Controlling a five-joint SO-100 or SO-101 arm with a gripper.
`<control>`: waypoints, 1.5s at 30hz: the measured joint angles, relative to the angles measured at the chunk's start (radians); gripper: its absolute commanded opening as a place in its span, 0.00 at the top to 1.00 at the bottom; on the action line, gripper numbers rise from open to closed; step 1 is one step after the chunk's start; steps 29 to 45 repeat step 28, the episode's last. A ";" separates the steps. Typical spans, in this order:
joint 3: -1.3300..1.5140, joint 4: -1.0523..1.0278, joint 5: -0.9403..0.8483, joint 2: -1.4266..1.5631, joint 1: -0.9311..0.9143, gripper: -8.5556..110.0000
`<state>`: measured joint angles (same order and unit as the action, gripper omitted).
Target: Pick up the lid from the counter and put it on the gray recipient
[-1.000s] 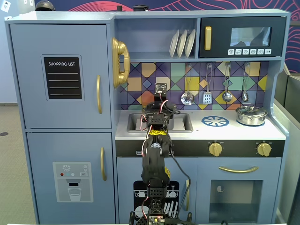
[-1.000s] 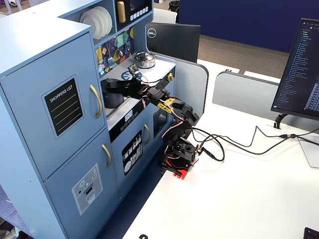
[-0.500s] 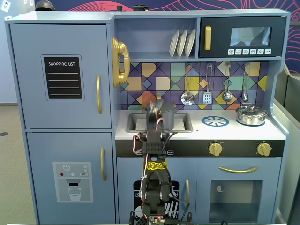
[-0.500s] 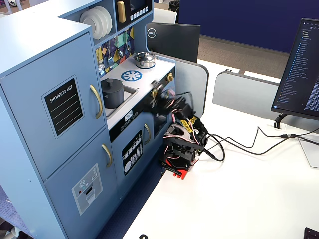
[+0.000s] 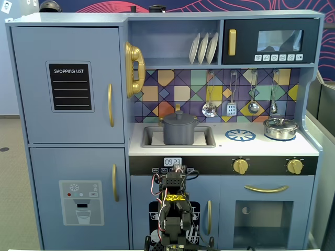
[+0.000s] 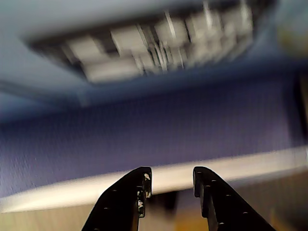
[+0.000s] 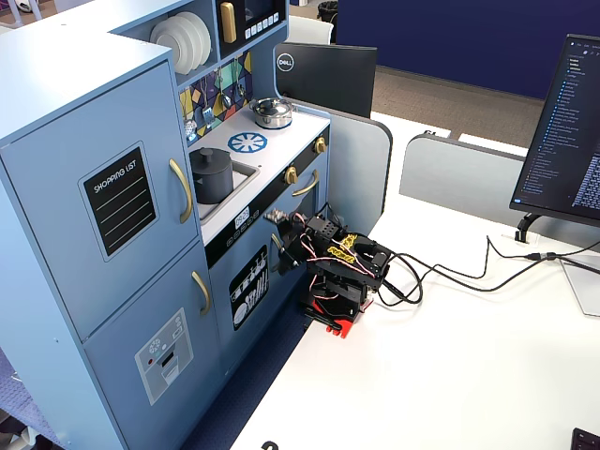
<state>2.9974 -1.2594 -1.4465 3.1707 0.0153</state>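
Observation:
The matte dark-gray pot (image 5: 179, 133) stands in the sink basin of the pale counter (image 5: 261, 147). The flat dark-gray lid (image 5: 179, 116) with its small knob sits on top of the pot. Both fixed views show them, with the pot (image 7: 212, 180) and the lid (image 7: 208, 156) by the sink. My arm (image 5: 175, 209) is folded low in front of the toy kitchen's lower doors, well below the counter, and shows on the white desk (image 7: 342, 272). In the wrist view my gripper (image 6: 171, 175) is open and empty, facing a blurred lower cabinet door and blue floor.
A shiny silver pot (image 5: 280, 128) with its own lid stands at the counter's right end, beside the printed blue burner (image 5: 240, 135). Utensils (image 5: 231, 97) hang above the counter. A monitor (image 7: 567, 131) and cables (image 7: 450, 272) are on the desk.

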 measured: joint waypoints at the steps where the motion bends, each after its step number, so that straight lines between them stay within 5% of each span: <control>1: 0.003 -0.035 0.000 0.002 0.000 0.93; 45: 0.003 -0.087 -0.060 0.014 -0.003 0.86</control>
